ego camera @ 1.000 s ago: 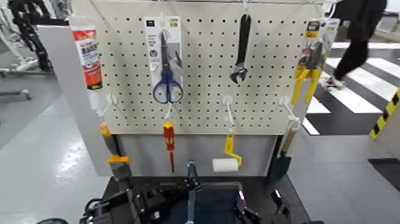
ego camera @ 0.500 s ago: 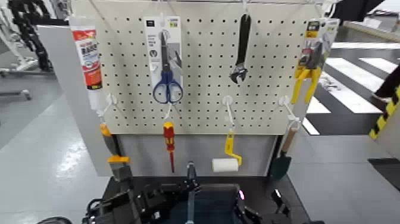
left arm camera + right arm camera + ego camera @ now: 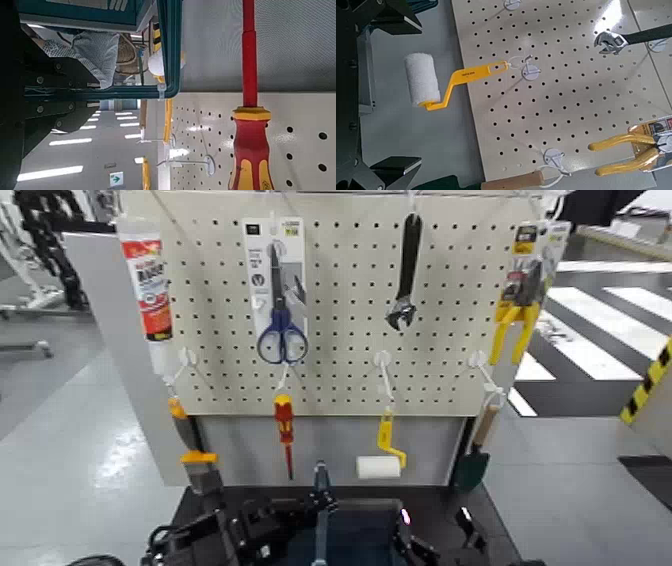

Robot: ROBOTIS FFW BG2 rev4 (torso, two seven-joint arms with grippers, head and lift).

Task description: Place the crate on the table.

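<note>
The dark blue-grey crate with its slim blue upright handle sits low in the head view, over the black table, right in front of the pegboard. I cannot tell whether it rests on the table. My left gripper is at the crate's left rim and shut on it. The left wrist view shows that teal rim running past the gripper. My right gripper is at the crate's right rim, open and empty. In the right wrist view only a sliver of the crate shows.
A cream pegboard stands just behind the table. On it hang scissors, a wrench, pliers, a red screwdriver and a yellow-handled paint roller. Grey floor lies on both sides.
A person walking at the far right has left the view. The crate and both grippers have barely moved.
</note>
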